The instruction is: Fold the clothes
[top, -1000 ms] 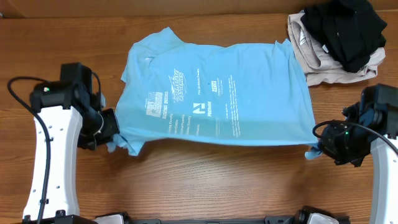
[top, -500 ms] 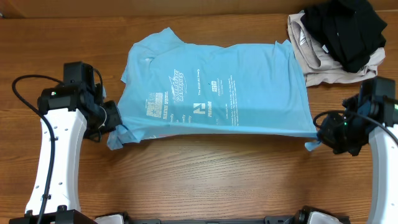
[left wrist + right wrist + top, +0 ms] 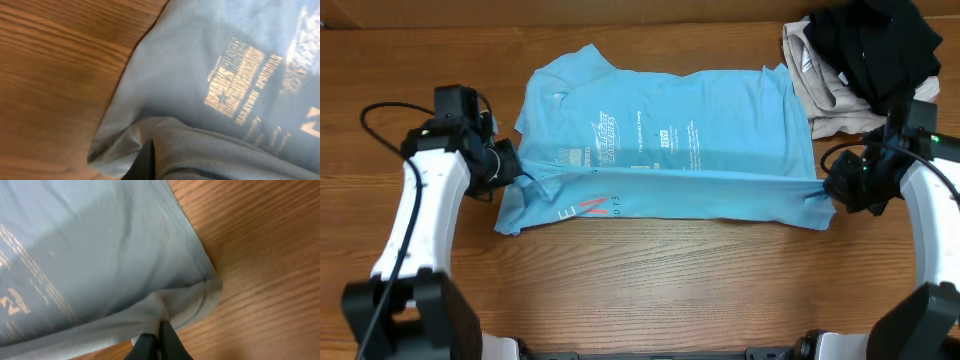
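blue t-shirt (image 3: 670, 140) mid-table, near hem flipped over itself, lettering there half hidden, left gripper (image 3: 512, 168) and right gripper (image 3: 828, 188) both pinched tight on the fold's corners, tips buried in cloth, black garment (image 3: 875, 45) cropped top right, open table (image 3: 660, 285) wood in front

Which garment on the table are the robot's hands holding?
The light blue t-shirt, spread mid-table; the left hand and right hand pinch its near edge. The black garment and beige garment lie heaped far right, untouched.

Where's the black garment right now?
Overhead view: at the table's far right corner, heaped on the beige garment, just right of the t-shirt and beyond the right gripper.
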Available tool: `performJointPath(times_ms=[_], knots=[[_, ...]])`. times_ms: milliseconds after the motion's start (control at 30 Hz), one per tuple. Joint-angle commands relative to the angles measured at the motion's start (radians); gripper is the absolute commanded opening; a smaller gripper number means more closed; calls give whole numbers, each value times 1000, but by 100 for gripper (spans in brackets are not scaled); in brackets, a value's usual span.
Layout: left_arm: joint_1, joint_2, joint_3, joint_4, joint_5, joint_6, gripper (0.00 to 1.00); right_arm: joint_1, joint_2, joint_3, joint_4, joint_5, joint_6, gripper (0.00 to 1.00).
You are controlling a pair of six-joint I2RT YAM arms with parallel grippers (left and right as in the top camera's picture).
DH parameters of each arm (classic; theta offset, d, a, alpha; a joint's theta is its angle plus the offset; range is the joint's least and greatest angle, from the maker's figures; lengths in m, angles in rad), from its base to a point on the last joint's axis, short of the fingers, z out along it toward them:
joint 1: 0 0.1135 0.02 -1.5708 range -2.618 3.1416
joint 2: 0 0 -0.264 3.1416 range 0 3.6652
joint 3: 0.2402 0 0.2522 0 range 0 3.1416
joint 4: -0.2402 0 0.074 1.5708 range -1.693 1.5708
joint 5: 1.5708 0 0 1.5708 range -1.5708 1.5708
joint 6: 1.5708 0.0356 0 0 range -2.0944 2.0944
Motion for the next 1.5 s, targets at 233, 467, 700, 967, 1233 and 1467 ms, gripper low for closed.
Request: performJointPath(times_ms=[233, 467, 700, 967, 1233, 1467], knots=[[3, 175, -6, 164, 14, -16, 4, 67, 115, 2, 229, 15, 4, 12], [-17, 191, -6, 284, 43, -16, 9, 111, 214, 2, 334, 14, 5, 24], [-61, 191, -6, 308, 43, -16, 73, 110, 237, 2, 303, 16, -16, 48], [-83, 191, -6, 310, 39, -16, 75, 110, 238, -86, 359, 83, -39, 53], [-82, 191, -6, 307, 35, -8, 75, 109, 238, -177, 462, 83, -58, 46], [-82, 191, -6, 306, 35, -8, 75, 107, 238, -168, 503, 84, -58, 24]])
